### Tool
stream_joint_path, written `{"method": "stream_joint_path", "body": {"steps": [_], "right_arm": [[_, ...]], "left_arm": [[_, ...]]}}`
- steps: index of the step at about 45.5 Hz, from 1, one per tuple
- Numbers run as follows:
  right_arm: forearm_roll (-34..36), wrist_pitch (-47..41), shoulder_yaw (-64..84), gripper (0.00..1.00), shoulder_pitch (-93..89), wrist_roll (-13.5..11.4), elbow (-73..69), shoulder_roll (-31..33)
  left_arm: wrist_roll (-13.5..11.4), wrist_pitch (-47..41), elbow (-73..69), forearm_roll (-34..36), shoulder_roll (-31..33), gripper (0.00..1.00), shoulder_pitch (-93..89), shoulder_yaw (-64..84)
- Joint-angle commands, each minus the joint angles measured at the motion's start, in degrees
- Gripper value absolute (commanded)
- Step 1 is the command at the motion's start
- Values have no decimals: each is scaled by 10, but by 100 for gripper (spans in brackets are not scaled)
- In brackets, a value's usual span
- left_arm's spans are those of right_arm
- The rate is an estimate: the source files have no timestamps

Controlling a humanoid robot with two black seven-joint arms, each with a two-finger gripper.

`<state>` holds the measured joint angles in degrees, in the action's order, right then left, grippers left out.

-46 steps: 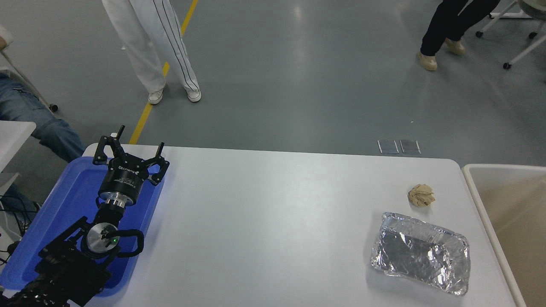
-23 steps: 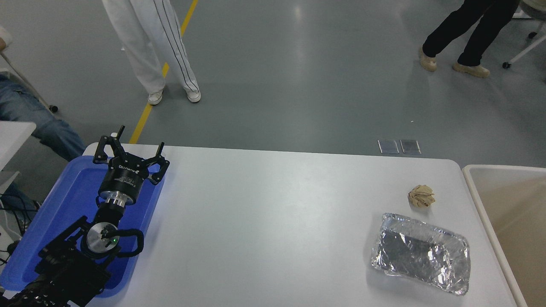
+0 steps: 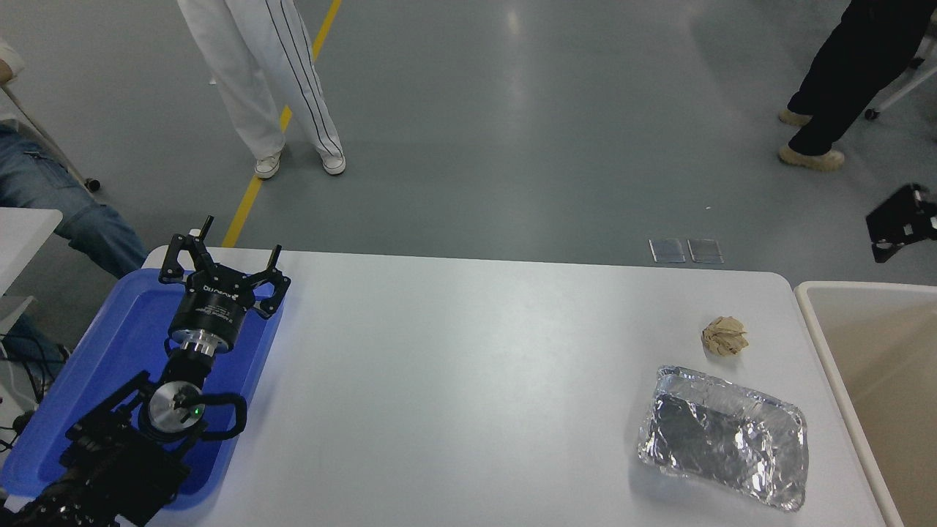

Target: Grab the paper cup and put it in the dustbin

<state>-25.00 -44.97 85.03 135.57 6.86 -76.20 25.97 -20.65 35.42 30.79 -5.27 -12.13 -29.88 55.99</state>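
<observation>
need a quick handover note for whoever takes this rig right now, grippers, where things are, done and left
Left gripper: parked over the blue tray, jaws open, empty.
Right gripper: only part shows at the right edge, above the dustbin; jaw state unclear.
Paper cup: not visible on the table or anywhere else.
Table: brown paper ball and foil tray near the dustbin.
Done: cannot confirm the drop.
Left: check the dustbin for the cup.

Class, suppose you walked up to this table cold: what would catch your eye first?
The shiny foil tray at the table's near right, with a brown paper ball just beyond it. At left, a black arm's open claw hangs over a blue tray. No cup is in view.
</observation>
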Motion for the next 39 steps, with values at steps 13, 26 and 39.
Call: {"method": "stream_joint_path", "body": {"steps": [13,26,39], "right_arm": [[30,0,-94,100,14,-7,-35,-78],[34,0,-87,100,-12,-7,-31,-88],[35,0,-92,100,-18,-7,-31,-87]], "left_arm": [[0,0,0,0,0,100,0,0],[0,0,1,0,0,100,0,0],[0,0,1,0,0,100,0,0]]}}
